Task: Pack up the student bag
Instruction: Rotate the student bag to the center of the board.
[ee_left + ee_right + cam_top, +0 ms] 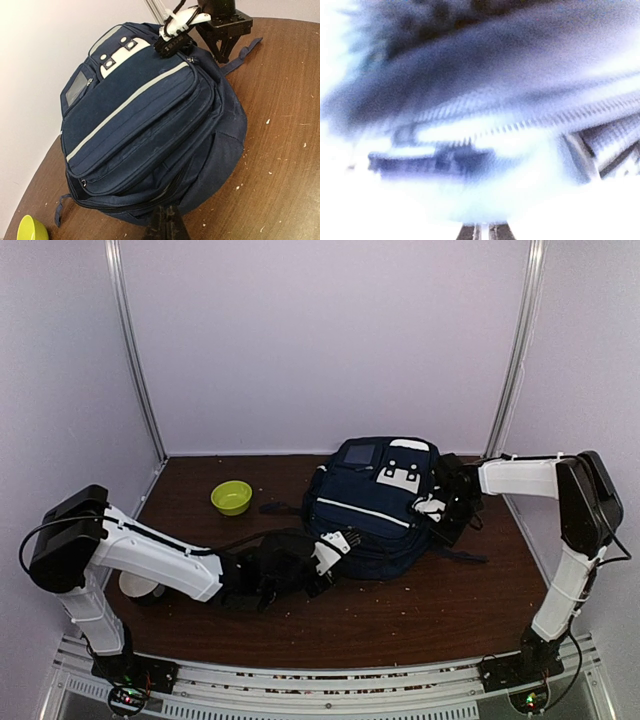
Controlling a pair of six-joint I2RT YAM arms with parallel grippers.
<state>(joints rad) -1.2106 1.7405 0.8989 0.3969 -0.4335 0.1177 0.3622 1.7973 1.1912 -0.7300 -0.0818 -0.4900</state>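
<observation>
Left gripper [164, 214] sits at the near edge of the student bag [372, 508], its fingers drawn close together; whether any fabric is caught between them I cannot tell. Right gripper [438, 504] presses against the bag's far right side by a zip, its wrist view too blurred to tell its opening. The bag lies flat, front up, mid-table [400, 620], with a yellow-green bowl [231, 497] to its left, apart.

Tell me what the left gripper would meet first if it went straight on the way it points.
The backpack. The left gripper points at its near lower edge, with nothing between them. The fingertips look right at the fabric, though contact is unclear.
</observation>
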